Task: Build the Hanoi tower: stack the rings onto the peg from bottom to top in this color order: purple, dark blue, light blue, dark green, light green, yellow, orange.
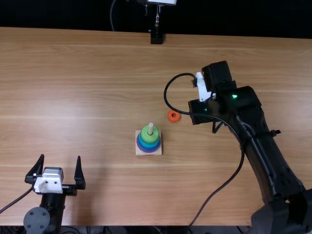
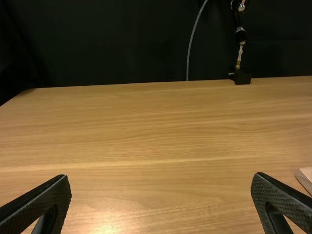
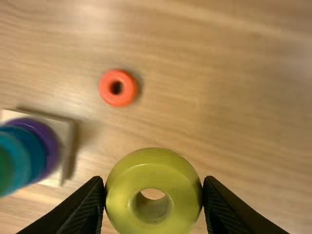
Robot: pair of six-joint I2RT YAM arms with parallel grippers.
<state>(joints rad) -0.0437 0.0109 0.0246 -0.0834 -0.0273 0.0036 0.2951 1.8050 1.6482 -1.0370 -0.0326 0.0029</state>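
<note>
My right gripper (image 1: 217, 127) is right of the peg, over the table. In the right wrist view the right gripper (image 3: 154, 204) is shut on the yellow ring (image 3: 170, 168), one finger on each side of it. A wooden base (image 1: 146, 153) carries the upright peg (image 1: 150, 128), with purple (image 1: 149, 149), blue and green (image 1: 146, 135) rings stacked on it, green uppermost. The orange ring (image 1: 174, 116) lies flat on the table, up and right of the base. At the lower left, my left gripper (image 1: 59, 168) stands open and holds nothing; the left gripper (image 2: 162, 200) is spread wide in its wrist view.
The wooden table (image 1: 87, 87) spans the scene. A black cable (image 1: 229, 184) from the right arm loops over the table between the base and that arm. A black stand (image 1: 156, 38) is at the table's far edge.
</note>
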